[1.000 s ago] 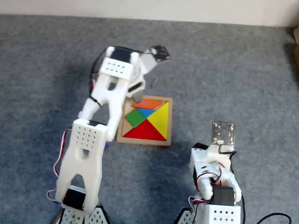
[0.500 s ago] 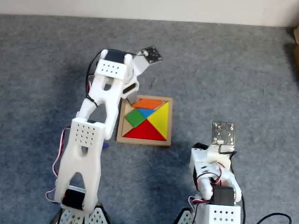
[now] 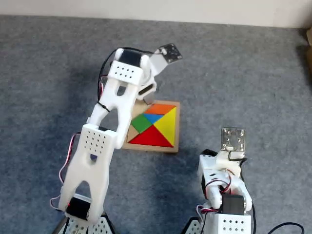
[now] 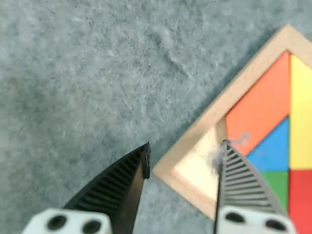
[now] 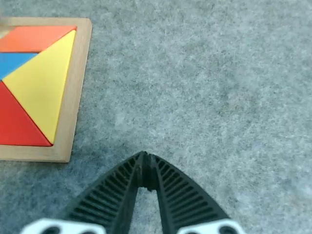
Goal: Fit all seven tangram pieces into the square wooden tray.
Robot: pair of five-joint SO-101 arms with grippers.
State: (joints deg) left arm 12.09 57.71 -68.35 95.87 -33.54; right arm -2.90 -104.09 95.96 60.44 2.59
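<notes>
Square wooden tray sits mid-table on grey carpet. Left gripper is over the tray's far-left corner with its jaws spread. One finger is over carpet just outside the rim. The other finger is over the tray's inside, at the edge of a bare wood patch. Contact with the wood: cannot tell.

Pieces seated in the tray: orange piece, blue piece, green piece, yellow piece, red piece.

The left wrist view shows the unfilled corner patch beside the orange piece. From above, that corner is covered by the left arm.

The right wrist view has the right gripper with jaws pressed together on nothing, over carpet. The tray's right rim lies farther off and to the left, well apart from it.

The left arm is stretched from the near-left base out to the tray, wrist bent down. The right arm is folded back at near right.
</notes>
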